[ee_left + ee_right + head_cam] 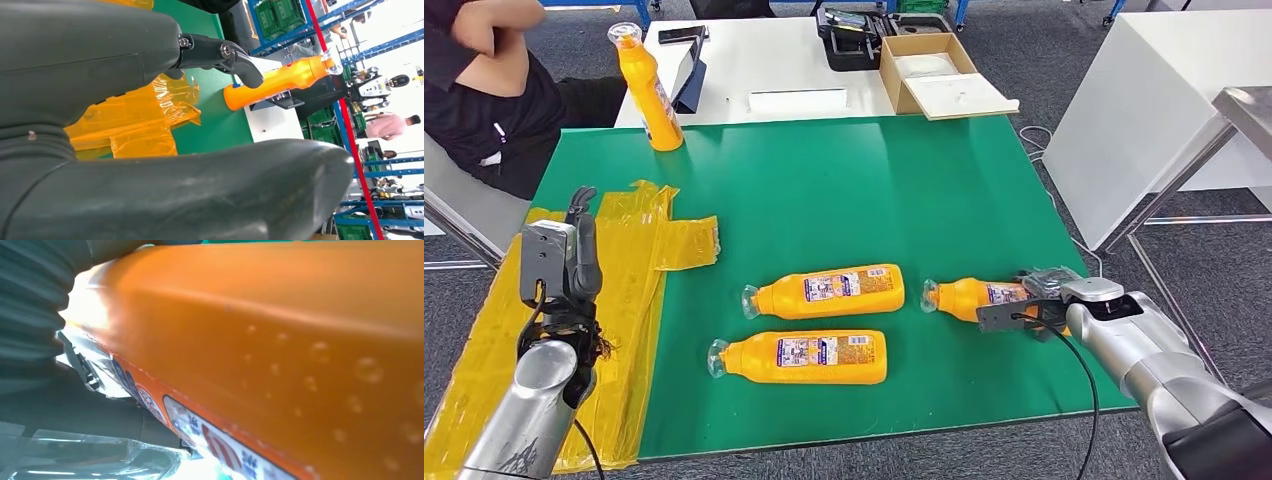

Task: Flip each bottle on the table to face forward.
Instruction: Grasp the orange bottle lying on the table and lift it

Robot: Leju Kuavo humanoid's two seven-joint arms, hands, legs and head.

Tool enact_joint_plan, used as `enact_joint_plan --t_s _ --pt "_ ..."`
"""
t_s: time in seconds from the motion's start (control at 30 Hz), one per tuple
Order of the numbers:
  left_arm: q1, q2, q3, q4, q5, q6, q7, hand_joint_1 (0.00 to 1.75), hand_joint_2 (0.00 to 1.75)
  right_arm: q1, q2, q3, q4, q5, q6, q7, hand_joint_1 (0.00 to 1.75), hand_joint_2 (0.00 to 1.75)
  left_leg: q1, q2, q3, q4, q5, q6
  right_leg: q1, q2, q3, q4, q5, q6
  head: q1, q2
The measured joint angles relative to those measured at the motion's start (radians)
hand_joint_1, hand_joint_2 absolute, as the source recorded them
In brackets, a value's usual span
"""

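Note:
Three orange bottles lie on their sides on the green table, caps to the left: one in the middle, one nearer the front, and one at the right. My right hand grips the base end of that right bottle, whose label shows beside the hand's fingers. A fourth orange bottle stands upright at the far left corner, also seen as an orange bottle beyond my left hand. My left hand is raised over the yellow film, holding nothing, its fingers apart.
Crumpled yellow plastic film covers the table's left side. A person in black sits at the far left. Behind is a white table with a cardboard box, a black case and a phone. Another white table stands to the right.

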Motion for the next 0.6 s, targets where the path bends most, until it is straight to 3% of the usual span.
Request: enact_joint_plan --t_s 0.4,0.6 --pt "0.001 -0.001 0.001 0.002 0.009 0.0 -0.006 0.0 0.0 0.003 0.007 0.007 -0.013 -0.013 -0.023 0.029 1.75 1.75 0.0 -0.001 0.002 0.0 0.0 0.0 0.0 0.0 0.002 0.0 -0.001 0.0 0.0 0.0" --pt "0.017 -0.001 0.015 -0.006 0.018 -0.011 -0.004 0.0 0.0 0.049 -0.012 -0.057 -0.108 -0.098 -0.041 0.081 1.75 1.75 0.0 -0.001 -0.001 0.0 0.001 0.0 0.001 0.0 0.006 0.0 0.0 0.0 0.0 0.0"
